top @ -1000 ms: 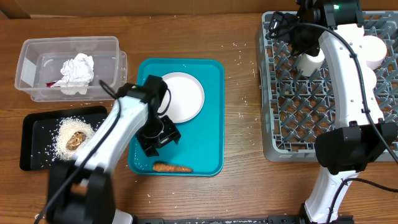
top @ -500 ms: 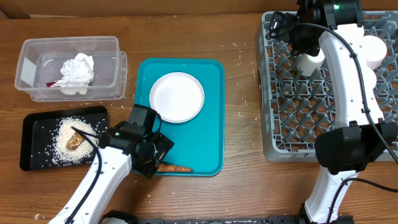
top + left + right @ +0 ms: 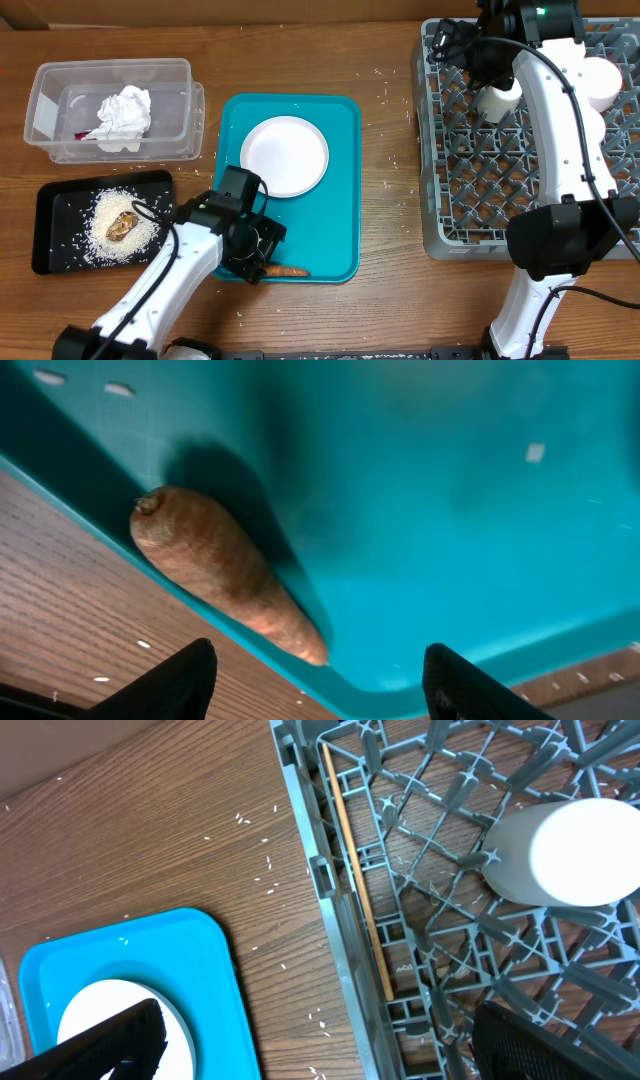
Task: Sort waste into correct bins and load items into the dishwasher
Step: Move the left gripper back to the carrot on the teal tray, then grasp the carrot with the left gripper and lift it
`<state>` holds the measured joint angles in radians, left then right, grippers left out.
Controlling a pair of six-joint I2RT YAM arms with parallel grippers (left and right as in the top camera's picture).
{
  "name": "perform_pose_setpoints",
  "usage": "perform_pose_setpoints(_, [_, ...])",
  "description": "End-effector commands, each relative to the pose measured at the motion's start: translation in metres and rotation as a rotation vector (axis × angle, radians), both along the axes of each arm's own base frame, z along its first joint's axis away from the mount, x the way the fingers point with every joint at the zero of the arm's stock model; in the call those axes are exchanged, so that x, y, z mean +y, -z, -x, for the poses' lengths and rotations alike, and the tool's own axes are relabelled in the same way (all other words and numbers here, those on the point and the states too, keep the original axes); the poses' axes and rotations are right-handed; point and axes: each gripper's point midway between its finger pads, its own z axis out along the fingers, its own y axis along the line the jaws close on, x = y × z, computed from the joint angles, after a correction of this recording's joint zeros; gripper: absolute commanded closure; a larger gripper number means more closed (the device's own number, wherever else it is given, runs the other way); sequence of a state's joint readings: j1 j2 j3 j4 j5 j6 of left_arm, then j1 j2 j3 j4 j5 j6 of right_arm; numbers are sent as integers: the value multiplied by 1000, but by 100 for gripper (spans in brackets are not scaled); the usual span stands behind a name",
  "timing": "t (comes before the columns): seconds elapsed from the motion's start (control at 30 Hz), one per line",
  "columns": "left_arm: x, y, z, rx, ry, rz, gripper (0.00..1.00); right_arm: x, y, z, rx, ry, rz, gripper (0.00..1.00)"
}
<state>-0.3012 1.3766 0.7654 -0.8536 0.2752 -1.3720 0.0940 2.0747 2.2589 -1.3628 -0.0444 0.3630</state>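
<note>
A small orange carrot piece [image 3: 280, 269] lies at the front edge of the teal tray [image 3: 338, 215]. In the left wrist view the carrot [image 3: 220, 570] sits against the tray rim. My left gripper [image 3: 258, 260] hovers over the carrot's left end, and its open, empty jaws [image 3: 320, 685] straddle the tray corner. A round white plate [image 3: 284, 156] rests on the teal tray. My right gripper [image 3: 478, 55], open and empty [image 3: 320, 1050], hangs over the grey dish rack [image 3: 450, 200], which holds a white cup [image 3: 497, 100], a white dish [image 3: 602, 82] and chopsticks [image 3: 355, 870].
The clear tub [image 3: 45, 110] at back left holds a crumpled tissue [image 3: 123, 112] and a red wrapper [image 3: 85, 135]. The black tray [image 3: 55, 215] holds rice [image 3: 100, 235] and a brown lump [image 3: 122, 224]. Loose rice grains dot the wooden table.
My left arm has moved slightly toward the tray's front edge, ending low beside the carrot. The right arm has not moved.
</note>
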Motion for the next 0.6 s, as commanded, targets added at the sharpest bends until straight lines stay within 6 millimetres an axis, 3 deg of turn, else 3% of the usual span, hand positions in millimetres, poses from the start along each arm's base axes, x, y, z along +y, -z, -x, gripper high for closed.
perform_pose_setpoints(0.0, [-3,11,9,72,-29,-5,32,0,-14,-1,-38,1,4,0])
perform_pose_setpoints(0.57, [7,28,8,105,-50,-81,32,0,-14,-1,-38,1,4,0])
